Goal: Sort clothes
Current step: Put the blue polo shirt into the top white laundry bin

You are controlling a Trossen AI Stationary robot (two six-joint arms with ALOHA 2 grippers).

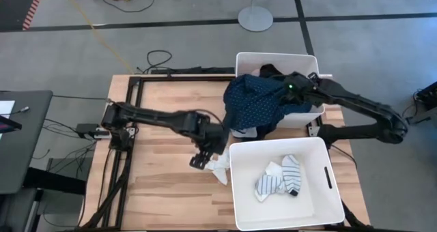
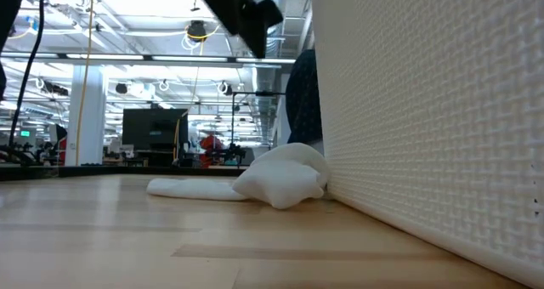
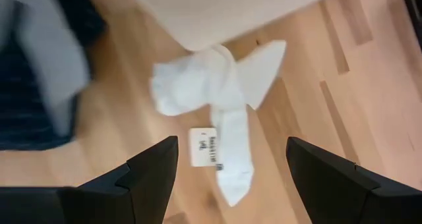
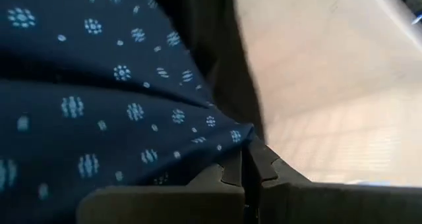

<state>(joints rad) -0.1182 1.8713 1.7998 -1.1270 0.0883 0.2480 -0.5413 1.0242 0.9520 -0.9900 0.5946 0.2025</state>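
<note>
A navy dotted garment (image 1: 254, 102) hangs over the left wall of the far white bin (image 1: 311, 58) and down onto the table; it also shows in the low view (image 2: 303, 98). My right gripper (image 1: 292, 89) is shut on it above that bin. A white sock (image 1: 220, 168) lies crumpled on the table against the near bin's left corner. My left gripper (image 3: 231, 145) hovers open well above the sock (image 3: 221, 102), touching nothing. Striped and white socks (image 1: 280, 177) lie in the near bin (image 1: 239, 191). A black garment (image 1: 272, 71) lies in the far bin. My right gripper pinches a bunched fold of the navy dotted cloth (image 4: 224, 135) between its two shut fingers (image 4: 217, 178). The cloth is lifted at the hold over the far bin. The rest drapes slack over the bin's left wall, with its lower part on the table.
The two white bins stand close together on the table's right half, the near bin's wall (image 2: 425, 110) right beside the sock. Bare wooden table (image 1: 164, 184) lies to the left and near side. A black frame (image 1: 130, 102) runs along the table's left edge.
</note>
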